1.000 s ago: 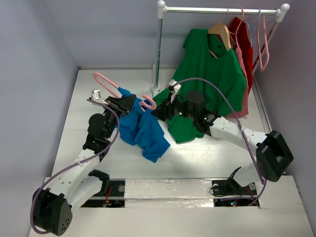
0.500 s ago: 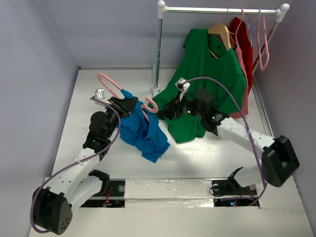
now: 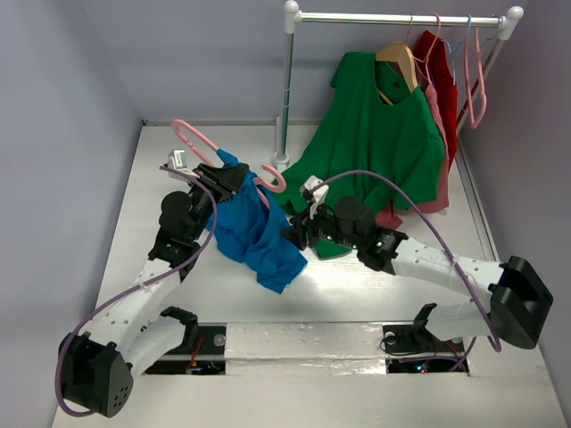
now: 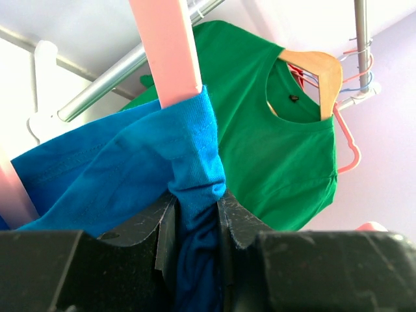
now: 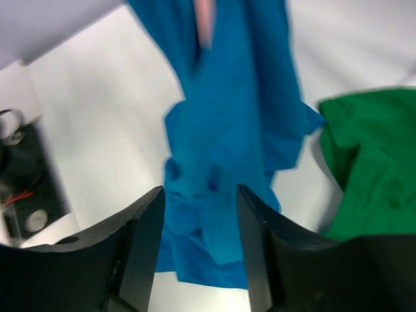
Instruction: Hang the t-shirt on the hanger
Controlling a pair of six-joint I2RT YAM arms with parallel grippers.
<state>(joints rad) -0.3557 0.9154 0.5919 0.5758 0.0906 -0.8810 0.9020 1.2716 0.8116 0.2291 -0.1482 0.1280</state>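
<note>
The bright blue t-shirt [image 3: 254, 236] hangs bunched from my left gripper [image 3: 227, 178] down to the table. The light pink hanger [image 3: 192, 138] juts up and to the left from that gripper, and its hook [image 3: 272, 183] curls to the right. In the left wrist view my left gripper [image 4: 195, 221] is shut on a fold of the t-shirt [image 4: 130, 156], and the hanger's arm [image 4: 166, 45] runs down into that fold. My right gripper [image 3: 299, 234] is open beside the t-shirt's right edge. In the right wrist view the t-shirt [image 5: 227, 136] shows between the open fingers [image 5: 140, 247], with a gap to the cloth.
A clothes rack with a white post [image 3: 287, 80] stands at the back. On it hang a green t-shirt [image 3: 375, 134] on a tan wooden hanger [image 3: 399, 58], red and salmon shirts [image 3: 442, 71] and bare pink hangers [image 3: 477, 80]. The green hem [image 5: 370, 162] lies right of my right gripper.
My right gripper has left the hanger's hook and moved nearer and lower, to the t-shirt's right edge. My left gripper has shifted slightly back with the hanger and t-shirt.
</note>
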